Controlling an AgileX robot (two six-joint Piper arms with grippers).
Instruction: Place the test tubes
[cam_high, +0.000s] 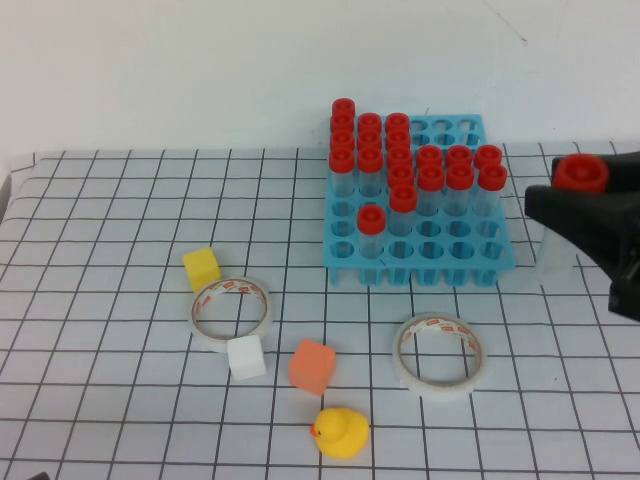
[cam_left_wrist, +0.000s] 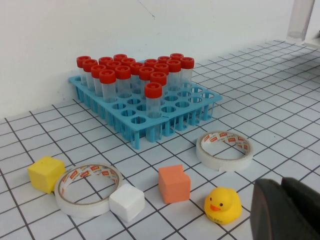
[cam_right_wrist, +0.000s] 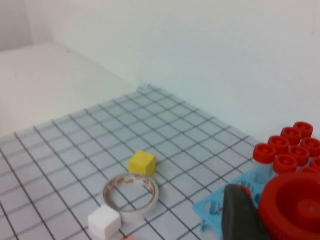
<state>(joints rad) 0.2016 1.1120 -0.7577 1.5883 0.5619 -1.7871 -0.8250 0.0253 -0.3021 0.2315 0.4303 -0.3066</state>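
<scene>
Duck (cam_high: 341, 432) by left claw (cam_left_wrist: 282, 201) (closed); tube (cam_high: 580, 174) in right claw (cam_high: 585, 215), beside rack (cam_high: 420, 268)

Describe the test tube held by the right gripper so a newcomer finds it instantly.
Find the blue rack at the far side of the table, away from the shut left gripper by the duck. Just right of the rack, the right gripper grips one red-capped test tube: the only tube outside the rack.

Right gripper (cam_high: 548, 208), far right, grips a test tube (cam_high: 581, 173); left gripper (cam_left_wrist: 282, 189) closed, front-left.
</scene>
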